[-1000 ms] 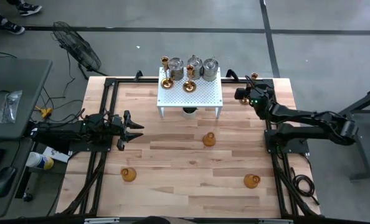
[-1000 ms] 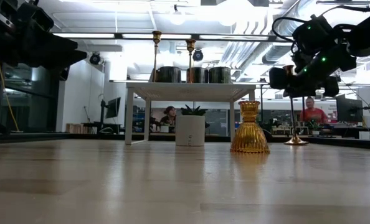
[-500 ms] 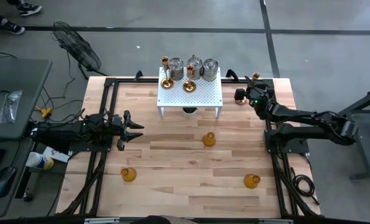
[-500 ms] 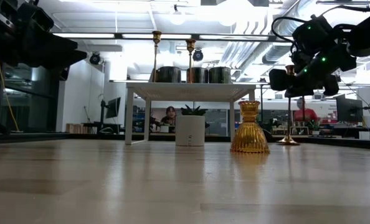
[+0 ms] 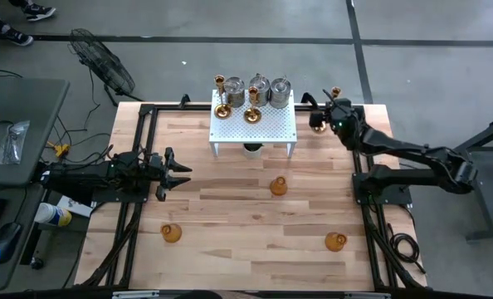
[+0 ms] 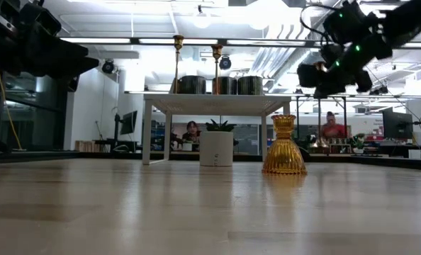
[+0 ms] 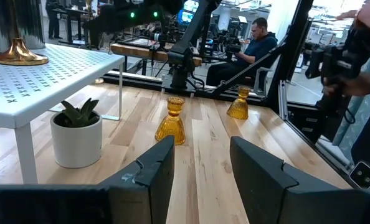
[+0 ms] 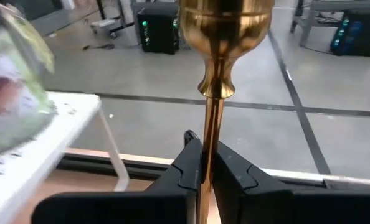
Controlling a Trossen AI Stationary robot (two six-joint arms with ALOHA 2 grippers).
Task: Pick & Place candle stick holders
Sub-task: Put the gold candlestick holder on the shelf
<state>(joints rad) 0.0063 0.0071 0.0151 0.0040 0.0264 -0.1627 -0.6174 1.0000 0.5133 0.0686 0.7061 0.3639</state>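
The right end effector [image 5: 323, 115] now has its fingers pinched on the slim stem of a brass candlestick [image 8: 217, 74], and it has carried it up and toward the white rack [image 5: 254, 123] compared with a second ago. Then the candlestick stood on its round base near the far right corner of the tabletop [image 5: 230, 216]; in the low view its base [image 6: 320, 143] now appears to hang clear of the wood, though that view is dim there, so a last light contact cannot be ruled out. The right wrist view shows the stem upright between the two dark fingers [image 8: 188, 163], with the rack's edge close by.

This reads as the pick being done and the carry begun. Two brass candlesticks [image 5: 222, 108] and three grey jars [image 5: 258, 86] already sit on the rack, so the free space is toward its front and right.

The left end effector [image 5: 176, 172] waits over the left side of the tabletop with its fingers spread apart and nothing between them, unmoved. Three amber holders [image 5: 278, 186] are still on the tabletop, one near the middle and two toward the near edge.
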